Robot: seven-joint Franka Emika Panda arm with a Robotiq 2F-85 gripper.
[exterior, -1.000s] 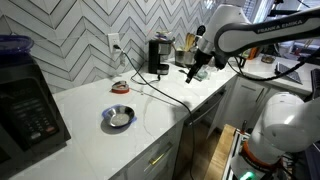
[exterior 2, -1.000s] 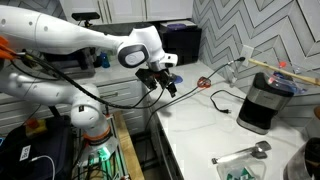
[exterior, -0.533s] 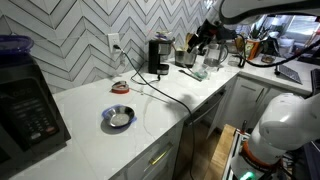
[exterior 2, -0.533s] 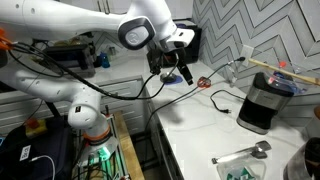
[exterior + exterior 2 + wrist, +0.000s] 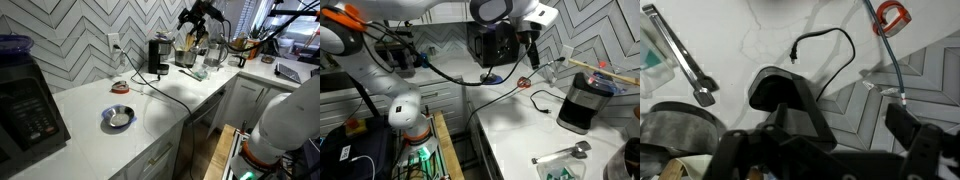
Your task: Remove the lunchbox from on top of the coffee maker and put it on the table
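Note:
The small black coffee maker (image 5: 158, 56) stands on the white countertop (image 5: 90, 105) by the chevron-tiled wall, its black cord trailing over the stone. It also shows in an exterior view (image 5: 581, 103) and from above in the wrist view (image 5: 780, 90). A pale translucent lunchbox (image 5: 597, 84) appears to lie on its top; it is small and unclear. My gripper (image 5: 197, 17) hangs high in the air, well above counter level and to the side of the coffee maker (image 5: 531, 48). Its fingers (image 5: 825, 150) are spread apart with nothing between them.
A black microwave (image 5: 25, 105) stands at one end of the counter. A small metal bowl (image 5: 119, 117), a red object (image 5: 119, 87) and metal tongs (image 5: 680, 55) lie on the stone. Jars and bottles (image 5: 192, 52) crowd the far corner.
The arm has risen from just above the counter's edge to high in the air and swung toward the tiled wall. The gripper stayed empty. Nothing on the counter moved.

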